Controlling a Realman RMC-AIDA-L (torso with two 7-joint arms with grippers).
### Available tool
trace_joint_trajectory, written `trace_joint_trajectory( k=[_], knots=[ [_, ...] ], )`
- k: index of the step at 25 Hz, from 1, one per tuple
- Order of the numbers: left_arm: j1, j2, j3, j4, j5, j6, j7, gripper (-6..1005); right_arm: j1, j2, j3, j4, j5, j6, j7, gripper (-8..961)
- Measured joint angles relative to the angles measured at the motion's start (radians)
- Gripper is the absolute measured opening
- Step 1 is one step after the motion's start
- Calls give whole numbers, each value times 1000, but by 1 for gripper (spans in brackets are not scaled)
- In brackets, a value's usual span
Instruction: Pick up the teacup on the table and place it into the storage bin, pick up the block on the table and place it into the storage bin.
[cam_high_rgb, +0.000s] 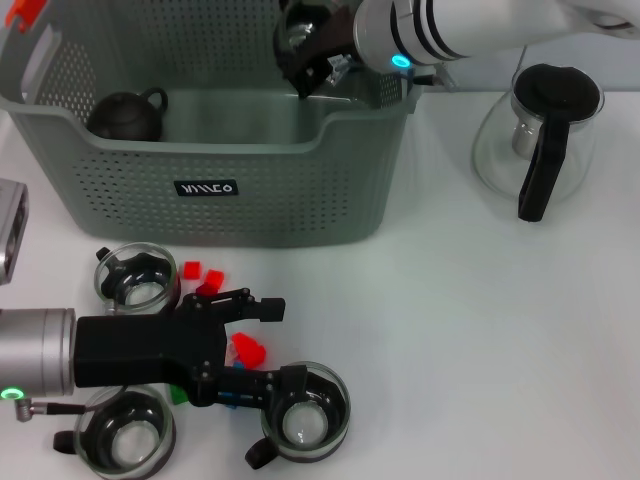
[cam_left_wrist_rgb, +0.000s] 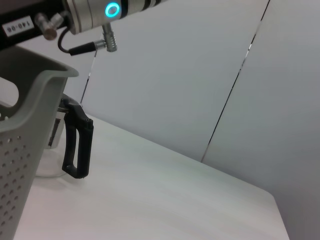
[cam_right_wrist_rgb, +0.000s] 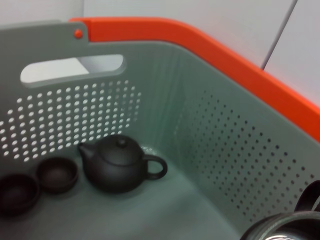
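Nearest you, three glass teacups sit on the desk around your left gripper (cam_high_rgb: 250, 350).
One teacup (cam_high_rgb: 303, 418) is at the jaws' lower finger, another (cam_high_rgb: 125, 432) under the arm, a third (cam_high_rgb: 137, 277) beyond; red blocks (cam_high_rgb: 203, 272) lie between. Your left jaws stand apart above the red blocks (cam_high_rgb: 248, 349). Farther off, your right gripper (cam_high_rgb: 305, 60) holds a teacup (cam_high_rgb: 298, 30) over the storage bin (cam_high_rgb: 230, 190), jaws clamped on it; a dark teapot (cam_high_rgb: 128, 115) lies inside.
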Motion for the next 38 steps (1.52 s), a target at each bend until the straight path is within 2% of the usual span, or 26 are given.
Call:
trace_joint_trajectory(
  k=[19, 22, 31, 35, 38],
  knots=[
    [2, 0, -1, -9, 4, -2, 5, 947, -19, -6, -7, -22, -1, -78, 5, 57],
    [2, 0, -1, -9, 4, -2, 5, 948, -42, -7, -8, -60, -4, -86, 13, 183],
    [2, 0, -2, -9, 4, 0, 5, 948, -107, -6, -10, -191, -6, -104, 18, 394],
    [2, 2, -3, -8, 4, 5, 5, 948, -191, -5, -11, -387, 27, -144, 14, 545],
    [3, 6, -4, -3, 5, 11, 3, 948, -300, -8, -10, -592, 107, -251, -20, 673]
  ],
)
